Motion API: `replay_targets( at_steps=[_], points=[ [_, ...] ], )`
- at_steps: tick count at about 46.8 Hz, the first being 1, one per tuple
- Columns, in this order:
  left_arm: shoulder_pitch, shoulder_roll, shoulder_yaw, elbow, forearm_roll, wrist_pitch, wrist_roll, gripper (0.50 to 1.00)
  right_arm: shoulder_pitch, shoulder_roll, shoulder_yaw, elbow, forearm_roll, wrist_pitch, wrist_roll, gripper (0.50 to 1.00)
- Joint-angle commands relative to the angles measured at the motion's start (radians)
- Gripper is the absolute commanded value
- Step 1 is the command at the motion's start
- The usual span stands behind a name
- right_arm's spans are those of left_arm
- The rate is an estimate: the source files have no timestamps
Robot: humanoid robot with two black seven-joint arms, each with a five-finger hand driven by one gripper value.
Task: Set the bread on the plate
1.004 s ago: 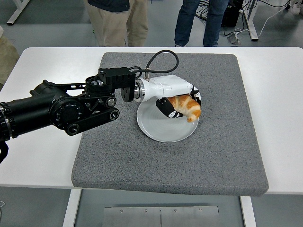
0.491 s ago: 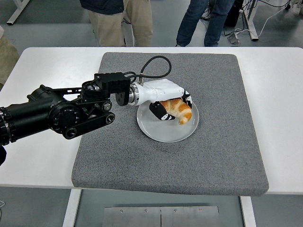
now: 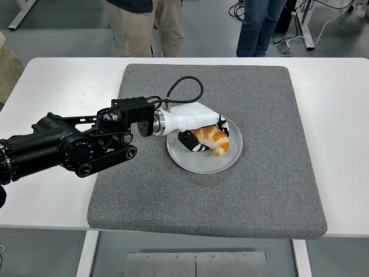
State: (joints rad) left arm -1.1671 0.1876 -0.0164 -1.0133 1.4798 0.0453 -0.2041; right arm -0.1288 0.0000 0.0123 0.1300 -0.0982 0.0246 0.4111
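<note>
Bread held over the plate at frame centre

A grey mat (image 3: 259, 173) covers the white table (image 3: 57, 81); the left hand (image 3: 199, 130) reaches from the left, fingers curled around the bread (image 3: 213, 138), which sits on the plate (image 3: 202, 164).

Golden-brown bread (image 3: 213, 139), silver-grey plate (image 3: 199, 163), white-and-black left hand (image 3: 196, 125), grey mat (image 3: 230, 190), white table (image 3: 52, 190).

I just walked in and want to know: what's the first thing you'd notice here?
The golden bread stands out, held over the round plate in the middle of the grey mat. The left hand, white on a big black arm reaching in from the left, grips it.
</note>
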Motion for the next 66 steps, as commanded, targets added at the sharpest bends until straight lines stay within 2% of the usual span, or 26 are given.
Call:
replay_targets(
  at_steps=[1,26,65,66],
  points=[
    [0.01,0.0,0.0,0.002,-0.001,0.008,-0.001,0.5,0.0,0.0,0.0,-0.001,0.0,0.0,0.0,1.0],
    [0.032,-0.002,0.0,0.021,0.0,0.042,-0.001,0.5,0.0,0.0,0.0,-0.001,0.0,0.0,0.0,1.0],
    [0.037,0.004,-0.002,0.019,-0.018,0.042,0.006,0.5,0.0,0.0,0.0,-0.001,0.0,0.0,0.0,1.0],
    [0.037,0.004,-0.002,0.019,-0.023,0.041,0.011,0.592,0.0,0.0,0.0,-0.001,0.0,0.0,0.0,1.0]
  ],
)
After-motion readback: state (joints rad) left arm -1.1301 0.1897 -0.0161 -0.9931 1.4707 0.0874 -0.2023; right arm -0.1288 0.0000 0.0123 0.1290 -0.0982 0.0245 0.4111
